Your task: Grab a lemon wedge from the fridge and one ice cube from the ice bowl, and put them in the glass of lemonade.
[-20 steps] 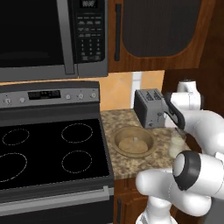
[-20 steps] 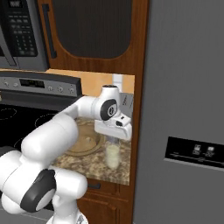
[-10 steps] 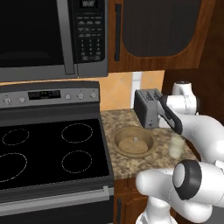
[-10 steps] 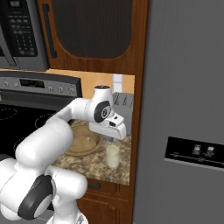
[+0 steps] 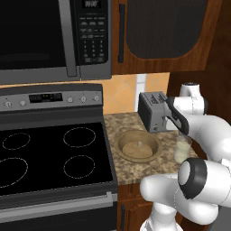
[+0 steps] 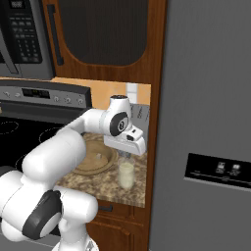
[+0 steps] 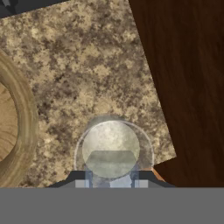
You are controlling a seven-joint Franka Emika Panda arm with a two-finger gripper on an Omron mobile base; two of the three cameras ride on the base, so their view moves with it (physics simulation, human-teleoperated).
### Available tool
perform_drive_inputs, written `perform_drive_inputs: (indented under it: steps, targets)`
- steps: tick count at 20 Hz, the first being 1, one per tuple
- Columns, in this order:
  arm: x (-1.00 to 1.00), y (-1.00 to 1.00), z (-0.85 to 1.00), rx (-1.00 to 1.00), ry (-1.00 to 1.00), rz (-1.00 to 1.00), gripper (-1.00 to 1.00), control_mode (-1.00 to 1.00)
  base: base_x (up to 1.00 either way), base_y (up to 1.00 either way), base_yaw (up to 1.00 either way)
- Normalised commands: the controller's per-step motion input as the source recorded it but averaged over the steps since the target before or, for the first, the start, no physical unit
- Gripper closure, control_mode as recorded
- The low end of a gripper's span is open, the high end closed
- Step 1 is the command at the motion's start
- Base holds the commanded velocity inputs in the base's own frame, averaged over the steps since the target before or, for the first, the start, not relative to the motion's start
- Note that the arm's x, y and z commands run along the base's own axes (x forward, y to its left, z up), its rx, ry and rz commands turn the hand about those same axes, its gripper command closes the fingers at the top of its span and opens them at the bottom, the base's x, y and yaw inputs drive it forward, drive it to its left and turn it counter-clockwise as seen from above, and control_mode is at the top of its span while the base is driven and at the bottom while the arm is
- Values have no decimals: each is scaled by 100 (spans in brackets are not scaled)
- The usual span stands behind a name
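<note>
While the gripper (image 6: 128, 153) hangs right over the glass of lemonade (image 6: 126, 175) on the worktop (image 5: 169, 142), its jaw gap hidden from me, it should release centred, with the ice bowl (image 5: 139, 146) just beside.

A silver toaster (image 5: 153, 110) is sitting at the back of the speckled granite counter (image 5: 118, 124), just behind the spot where the tool is hanging, against the tan backsplash (image 5: 124, 92). Off to the tool's left, a black glass cooktop (image 5: 49, 155) with four ringed burners is lying flush beside the counter, its control panel (image 5: 49, 97) rising along the rear edge. Above that, up and to the left of the tool, a black and steel microwave (image 5: 54, 36) is hanging under the cabinets. Directly overhead, a dark wood cabinet (image 5: 164, 31) with a dark arched door panel is spanning the wall. In the hand view, a brown wood panel (image 7: 188, 78) is running along the counter's right edge.
</note>
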Motion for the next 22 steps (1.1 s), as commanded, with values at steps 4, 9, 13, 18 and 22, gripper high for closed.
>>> perform_drive_inputs:
  steps: [4,9,13,18,22]
  targets:
    - [0,0,-14,0,0,0,100,-100,0,0,0]
    - [0,0,-37,0,0,0,100,-100,0,0,0]
    - [0,0,-6,0,0,0,100,-100,0,0,0]
    - [0,0,0,0,0,0,-100,-100,0,0,0]
    - [0,0,0,0,0,0,-100,-100,0,0,0]
